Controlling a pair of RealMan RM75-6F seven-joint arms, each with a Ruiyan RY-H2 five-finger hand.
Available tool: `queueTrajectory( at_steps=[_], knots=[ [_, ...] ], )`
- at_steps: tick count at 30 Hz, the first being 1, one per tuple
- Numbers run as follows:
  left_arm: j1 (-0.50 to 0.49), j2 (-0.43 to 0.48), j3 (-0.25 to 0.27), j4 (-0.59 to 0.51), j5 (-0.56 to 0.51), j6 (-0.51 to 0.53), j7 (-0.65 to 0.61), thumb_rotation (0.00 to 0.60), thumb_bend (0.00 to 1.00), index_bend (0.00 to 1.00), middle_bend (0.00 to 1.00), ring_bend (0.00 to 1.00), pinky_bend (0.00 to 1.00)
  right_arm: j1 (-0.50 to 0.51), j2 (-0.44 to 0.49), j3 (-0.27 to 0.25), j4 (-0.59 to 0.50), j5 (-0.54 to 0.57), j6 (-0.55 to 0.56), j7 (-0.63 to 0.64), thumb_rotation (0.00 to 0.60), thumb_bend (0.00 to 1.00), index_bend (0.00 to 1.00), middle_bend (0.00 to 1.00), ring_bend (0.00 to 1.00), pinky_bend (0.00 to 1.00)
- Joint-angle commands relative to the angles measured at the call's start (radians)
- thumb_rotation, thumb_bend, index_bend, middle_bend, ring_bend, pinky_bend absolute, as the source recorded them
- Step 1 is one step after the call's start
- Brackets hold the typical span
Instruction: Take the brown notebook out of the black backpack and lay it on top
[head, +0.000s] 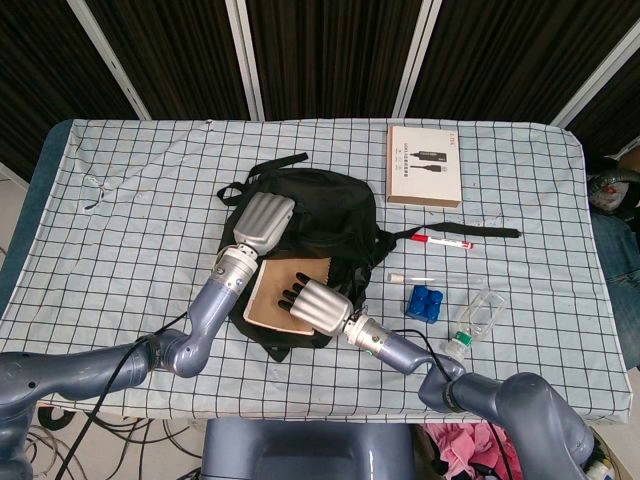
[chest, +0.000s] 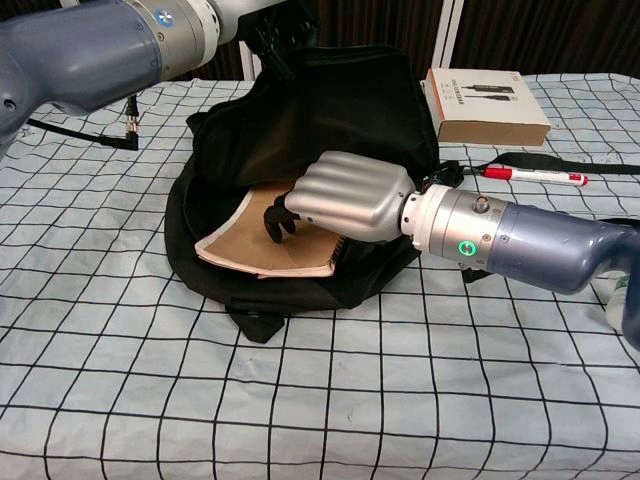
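The black backpack (head: 325, 210) (chest: 340, 110) lies open in the middle of the table. The brown notebook (head: 266, 298) (chest: 258, 246) lies in its mouth, spiral edge to the right, partly past the near rim. My right hand (head: 315, 305) (chest: 347, 197) is on top of the notebook, its dark fingers curled down and gripping its cover. My left hand (head: 262, 222) (chest: 283, 42) holds the backpack's upper flap and keeps the opening raised. Part of the notebook's right edge is hidden under the right hand.
A brown box (head: 424, 165) (chest: 487, 105) lies behind the bag on the right. A red pen (head: 445, 241) (chest: 535, 177), a white tube (head: 410, 278), a blue block (head: 423, 303) and a clear bottle (head: 478, 320) lie right of the bag.
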Motion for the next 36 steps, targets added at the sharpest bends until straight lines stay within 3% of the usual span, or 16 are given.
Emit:
queueTrajectory(
  at_steps=[1,19,29,36],
  knots=[
    [-0.001,0.002,0.001,-0.002,-0.002,0.001,0.004,0.6,0.39,0.67,0.72,0.53,0.46,0.0,-0.006,-0.004,0.008,0.003,0.0,0.012,0.6,0.32,0.45,0.43,0.46,0.32],
    [-0.002,0.021,0.007,-0.035,-0.017,0.012,0.035,0.6,0.39,0.67,0.71,0.53,0.46,-0.023,-0.021,0.004,0.003,0.023,0.076,0.115,0.6,0.44,0.71,0.61,0.58,0.43],
    [0.008,0.037,0.009,-0.037,-0.024,0.005,0.018,0.6,0.39,0.67,0.71,0.53,0.46,-0.064,0.051,0.024,-0.115,0.03,0.177,0.142,0.6,0.45,0.81,0.65,0.62,0.46],
    [0.015,0.044,0.014,-0.038,-0.039,-0.01,0.005,0.6,0.39,0.67,0.71,0.53,0.46,-0.086,0.117,0.023,-0.209,0.036,0.19,0.14,0.6,0.46,0.83,0.66,0.63,0.47]
  ],
)
